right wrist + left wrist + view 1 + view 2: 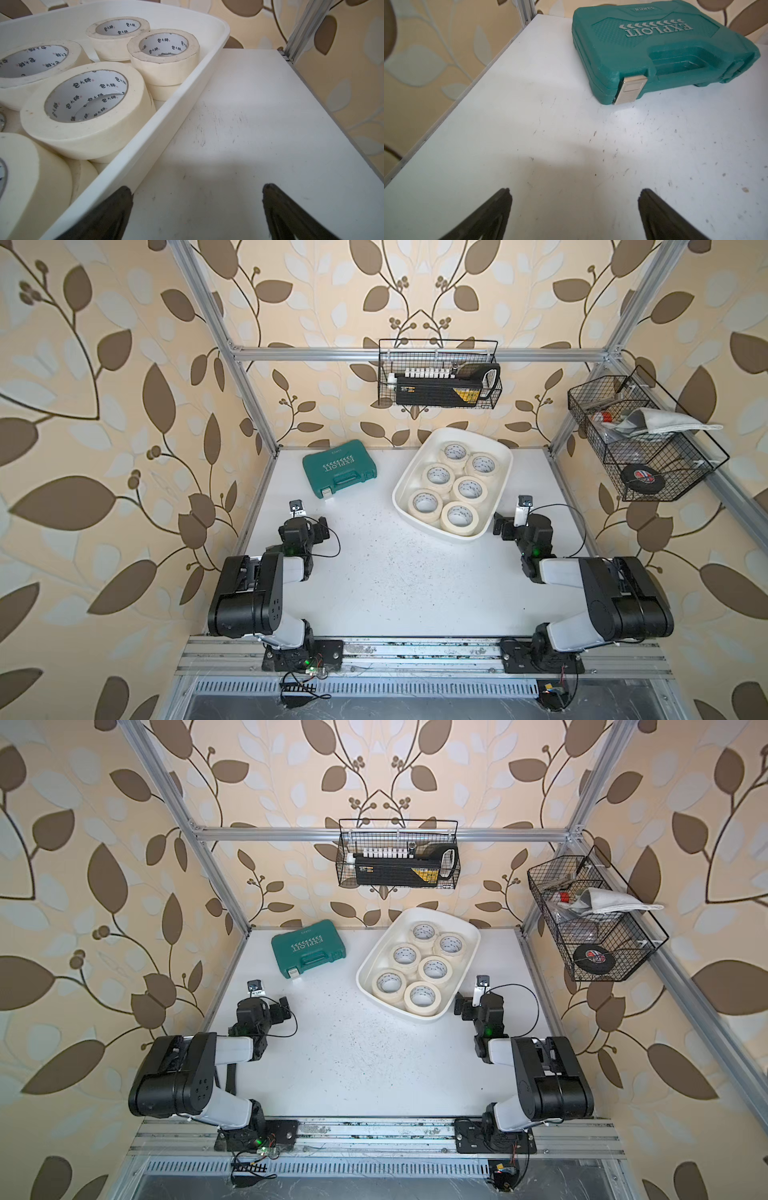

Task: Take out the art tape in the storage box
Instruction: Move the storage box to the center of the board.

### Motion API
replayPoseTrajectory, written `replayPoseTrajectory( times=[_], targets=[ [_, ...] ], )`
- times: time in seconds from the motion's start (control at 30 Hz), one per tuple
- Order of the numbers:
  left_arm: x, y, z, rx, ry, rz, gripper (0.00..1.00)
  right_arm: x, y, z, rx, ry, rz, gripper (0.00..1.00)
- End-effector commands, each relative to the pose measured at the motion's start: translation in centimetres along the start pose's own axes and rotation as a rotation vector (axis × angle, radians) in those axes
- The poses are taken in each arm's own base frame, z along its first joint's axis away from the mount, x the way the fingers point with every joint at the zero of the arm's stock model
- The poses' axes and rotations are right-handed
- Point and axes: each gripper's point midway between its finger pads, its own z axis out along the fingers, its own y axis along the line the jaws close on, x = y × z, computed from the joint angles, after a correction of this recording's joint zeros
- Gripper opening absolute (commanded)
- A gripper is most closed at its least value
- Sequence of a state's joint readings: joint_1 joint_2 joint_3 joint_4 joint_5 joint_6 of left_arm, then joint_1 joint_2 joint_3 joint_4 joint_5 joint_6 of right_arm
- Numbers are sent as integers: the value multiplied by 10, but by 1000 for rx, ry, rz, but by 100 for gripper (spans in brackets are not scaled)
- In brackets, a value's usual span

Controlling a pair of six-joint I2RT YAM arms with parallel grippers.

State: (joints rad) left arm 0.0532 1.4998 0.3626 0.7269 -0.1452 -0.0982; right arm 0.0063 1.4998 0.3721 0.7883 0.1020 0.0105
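Art tape in storage box, rim just beside spread empty right jaws; left jaws spread too, well away.

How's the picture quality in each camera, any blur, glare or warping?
Both top views: even soft light, wide-angle lens splays the frame posts outward. Left wrist: left gripper tips blurred, bright glare on the table below the tool case latch. Right wrist: nearest tape roll soft, farther rolls print sharp, a broad shadow on the table.
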Motion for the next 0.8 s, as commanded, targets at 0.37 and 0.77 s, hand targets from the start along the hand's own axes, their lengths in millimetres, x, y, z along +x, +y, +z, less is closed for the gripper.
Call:
replayPoseTrajectory(
  times=[0.37, 0.77],
  targets=[
    [-17, -4, 1, 24, -42, 8, 99, -5, 6, 1, -22, -20, 1, 99],
    [-61, -6, -29, -9, -54, 6, 99, -51, -5, -12, 41, 22, 32, 99]
  ],
)
